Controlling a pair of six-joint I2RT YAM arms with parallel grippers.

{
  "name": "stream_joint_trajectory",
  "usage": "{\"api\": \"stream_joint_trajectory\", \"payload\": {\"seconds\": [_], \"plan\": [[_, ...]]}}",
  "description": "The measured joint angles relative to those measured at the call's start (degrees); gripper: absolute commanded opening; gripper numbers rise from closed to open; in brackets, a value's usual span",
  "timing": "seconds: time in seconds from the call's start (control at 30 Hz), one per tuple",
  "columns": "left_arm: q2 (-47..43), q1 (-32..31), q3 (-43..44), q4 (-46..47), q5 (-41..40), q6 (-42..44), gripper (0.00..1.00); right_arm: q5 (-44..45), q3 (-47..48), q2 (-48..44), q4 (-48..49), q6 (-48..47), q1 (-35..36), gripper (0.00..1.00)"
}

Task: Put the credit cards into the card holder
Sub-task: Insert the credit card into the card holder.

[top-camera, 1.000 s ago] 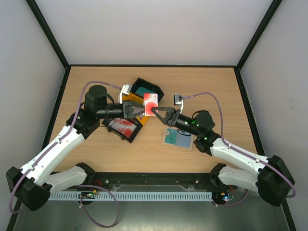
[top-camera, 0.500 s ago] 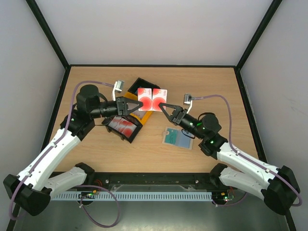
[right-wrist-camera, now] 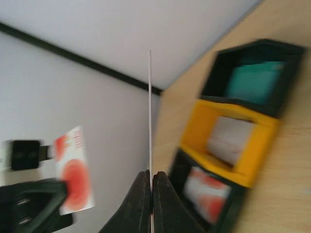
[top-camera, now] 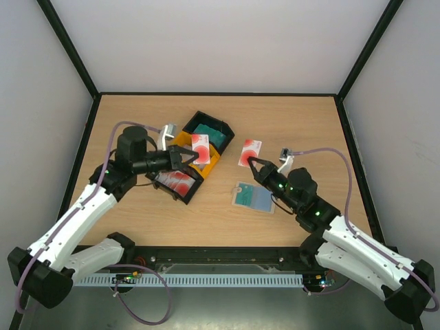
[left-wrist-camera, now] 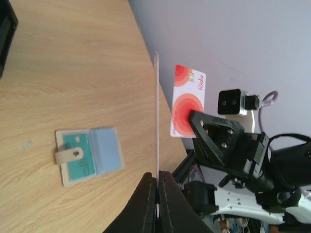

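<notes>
item: credit cards, thin rectangular plastic, two in transit. the left gripper (top-camera: 193, 156) is pinching the first red-and-white plastic card (top-camera: 200, 145) by one short end, jaws closed down to the card's thickness, and is holding it in the air, over the yellow plastic tray (top-camera: 180, 141) as the top view shows it. the right gripper (top-camera: 254, 162) is clamping the second red-and-white plastic card (top-camera: 250, 152) the same way, aloft over the bare wooden table (top-camera: 309, 124). the beige folding card holder (top-camera: 253, 198) is lying open and flat on the table just beside the right gripper, tab sticking out at one side, teal showing in one half; whether that is a lodged card cannot be told. handling, as judged: each card is looking light, stiff yet slightly springy and smooth-faced, so it is apt to be pivoting or slipping in a narrow pinch. a grip at one short end is leaving the far end free for entering a slot. the soft holder is likely to be sliding unless steadied. count: two cards airborne, one per gripper; one card holder; three trays, namely the far black plastic tray (top-camera: 203, 115) carrying a teal stack (right-wrist-camera: 252, 77), the yellow one carrying a pale stack (right-wrist-camera: 228, 141), and the near black plastic tray (top-camera: 194, 185) carrying a red-and-white stack (right-wrist-camera: 206, 194); cards per stack cannot be counted.
</notes>
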Motion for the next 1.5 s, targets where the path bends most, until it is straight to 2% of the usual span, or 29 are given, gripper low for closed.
{"api": "stream_joint_trajectory", "payload": {"seconds": [0.17, 0.27, 0.4, 0.57, 0.73, 1.17, 1.5], "plan": [[2.1, -5.95, -6.12, 3.43, -1.81, -0.7, 0.02, 9.94, -1.75, -4.55, -17.22, -0.79, -0.02, 0.02], [6.23, -11.5, -8.59, 6.1, -4.96, -1.73, 0.02, 15.91, -2.08, -7.69, -27.47, -0.74, -0.02, 0.02], [14.38, -18.16, -10.19, 11.72, -9.33, -3.78, 0.02, 20.13, -2.1, -10.23, -36.35, -0.74, -0.02, 0.02], [26.29, -23.43, -8.81, 18.64, -13.14, -5.03, 0.02, 18.58, -3.02, -8.74, -39.45, -1.42, -0.02, 0.02], [36.57, -25.22, -6.1, 22.99, -13.75, -5.66, 0.02, 15.5, -4.04, -4.83, -41.51, -2.58, -0.02, 0.02], [49.31, -25.81, -2.69, 32.57, -11.17, -6.86, 0.02, 8.83, -7.76, -0.92, -43.25, -0.57, -0.02, 0.02], [52.92, -25.9, -1.97, 38.45, -9.94, -11.85, 0.02, 8.26, -8.28, 1.38, -43.34, 0.39, -0.02, 0.02]]}}
